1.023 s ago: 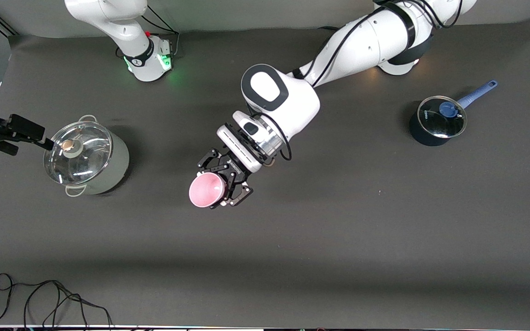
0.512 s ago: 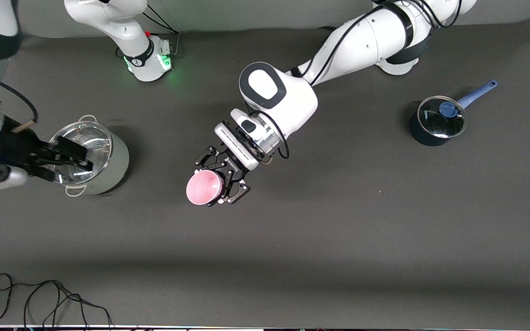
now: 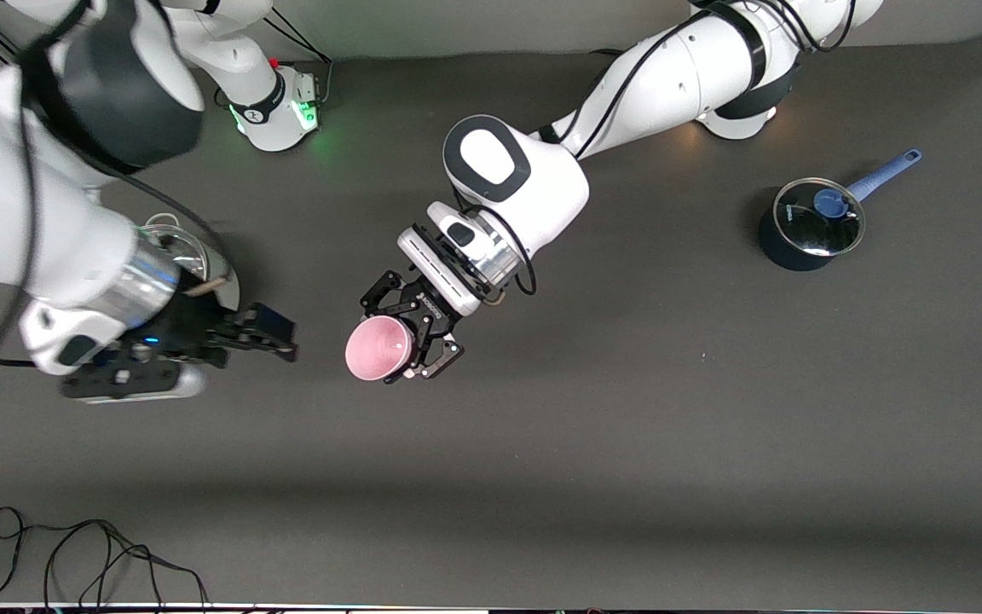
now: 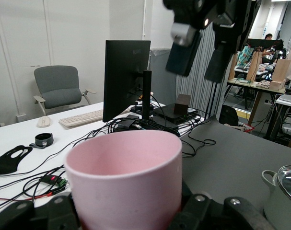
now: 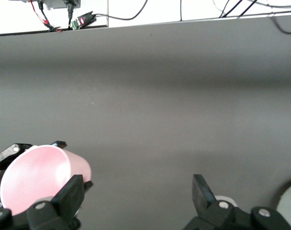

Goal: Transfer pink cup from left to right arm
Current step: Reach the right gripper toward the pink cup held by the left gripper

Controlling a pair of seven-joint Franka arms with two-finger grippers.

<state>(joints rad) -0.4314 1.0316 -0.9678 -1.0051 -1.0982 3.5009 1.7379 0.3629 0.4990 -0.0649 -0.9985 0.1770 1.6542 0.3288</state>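
Nearest the front camera a loose black cable (image 3: 73,554) lies coiled on the dark table (image 3: 627,443), toward the right arm's end.

Farther up, over the middle of the table, the left gripper (image 3: 410,328) is clamped on the pink cup (image 3: 378,348) — its black fingers (image 4: 203,211) press the cup's wall from both sides, and the cup's open mouth is turned toward the front camera. The cup is off the table, held in the air. In the left wrist view the cup (image 4: 126,177) fills the foreground, rim up and empty.

Beside it, toward the right arm's end, the right gripper (image 3: 265,328) hangs over the table with its two fingers spread wide and nothing between them. It is near the cup but apart from it; the right wrist view shows the cup (image 5: 37,177) off to one side of the spread fingers (image 5: 68,196), not between them.

Just past the right gripper stands a steel pot with a glass lid (image 3: 193,260) (largely hidden under the right arm).

Farther still, toward the left arm's end, a dark saucepan (image 3: 806,226) sits with a glass lid and a blue handle (image 3: 883,175) — well apart from both grippers.
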